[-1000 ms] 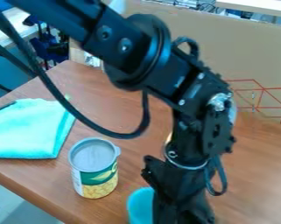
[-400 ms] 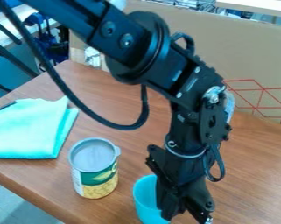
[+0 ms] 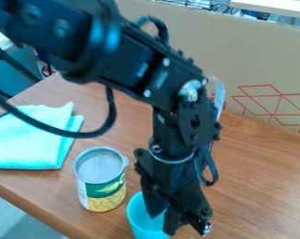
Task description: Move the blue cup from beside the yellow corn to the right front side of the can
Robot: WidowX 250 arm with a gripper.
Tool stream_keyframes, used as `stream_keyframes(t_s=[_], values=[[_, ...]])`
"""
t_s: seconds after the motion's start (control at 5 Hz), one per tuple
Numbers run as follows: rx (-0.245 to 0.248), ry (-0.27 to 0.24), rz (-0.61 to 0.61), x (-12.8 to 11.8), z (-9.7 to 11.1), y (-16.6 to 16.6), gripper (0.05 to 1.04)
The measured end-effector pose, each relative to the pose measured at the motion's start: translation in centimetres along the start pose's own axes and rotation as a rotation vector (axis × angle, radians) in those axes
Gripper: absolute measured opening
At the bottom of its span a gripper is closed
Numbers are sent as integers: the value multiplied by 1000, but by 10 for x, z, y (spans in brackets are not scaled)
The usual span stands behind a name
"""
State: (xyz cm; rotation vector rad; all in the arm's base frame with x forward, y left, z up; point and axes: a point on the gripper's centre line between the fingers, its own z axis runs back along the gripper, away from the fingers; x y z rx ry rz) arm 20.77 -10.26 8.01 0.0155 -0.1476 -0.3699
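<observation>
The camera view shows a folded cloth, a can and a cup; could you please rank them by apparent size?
1. Folded cloth
2. Can
3. Cup, going by its visible part; the gripper hides some of it.

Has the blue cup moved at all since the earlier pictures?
Yes. The blue cup has moved left in the camera view, closer to the can, which stands in the same spot on the table as before.

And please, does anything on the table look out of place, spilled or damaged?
Nothing stands out. The corn can stands upright without a visible dent, the turquoise cloth lies folded, and no spill shows. The gripper partly hides the light-blue cup, so I cannot judge all of it.
</observation>
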Motion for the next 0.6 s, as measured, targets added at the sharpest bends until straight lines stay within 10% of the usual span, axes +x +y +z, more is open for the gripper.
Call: stream_keyframes(t_s=[0.4, 0.6], values=[[18, -41, 29, -6, 34, -1, 1015], [2, 66, 208, -19, 53, -6, 1010]])
